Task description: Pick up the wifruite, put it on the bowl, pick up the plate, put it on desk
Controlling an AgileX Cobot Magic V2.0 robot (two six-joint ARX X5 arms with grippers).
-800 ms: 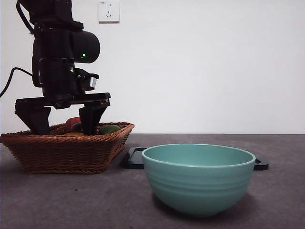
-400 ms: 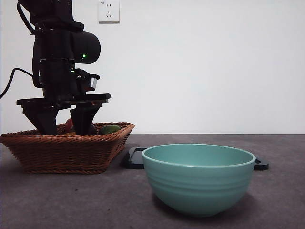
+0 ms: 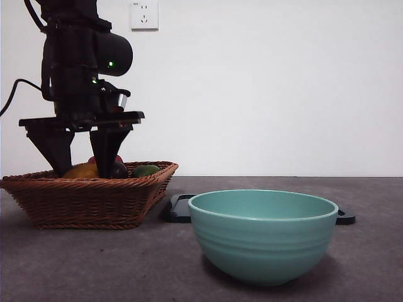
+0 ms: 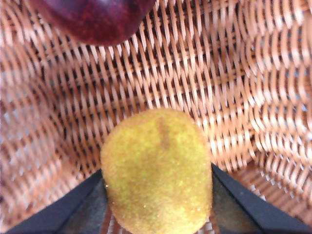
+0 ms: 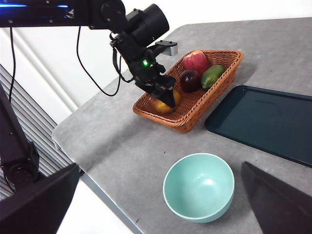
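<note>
The wifruite (image 4: 156, 170) is an orange-brown oval fruit, held between my left gripper's (image 4: 156, 217) two jaws just above the floor of the wicker basket (image 3: 88, 198). In the front view the left gripper (image 3: 84, 168) stands over the basket with the wifruite (image 3: 80, 170) showing just above the rim. The teal bowl (image 3: 263, 236) stands empty on the desk (image 3: 126, 264), apart from the basket. The dark plate (image 5: 263, 124) lies flat behind the bowl. My right gripper (image 5: 158, 168) is open and empty, held high, out of the front view.
The basket (image 5: 195, 109) also holds a dark red-purple fruit (image 5: 190, 79), a green fruit (image 5: 213, 75) and a red apple (image 5: 196, 61). The table's edge runs close to the bowl and basket in the right wrist view.
The left gripper's jaws have drawn together on the wifruite and risen a little. The fruit now shows above the basket rim. The bowl and plate have not moved.
</note>
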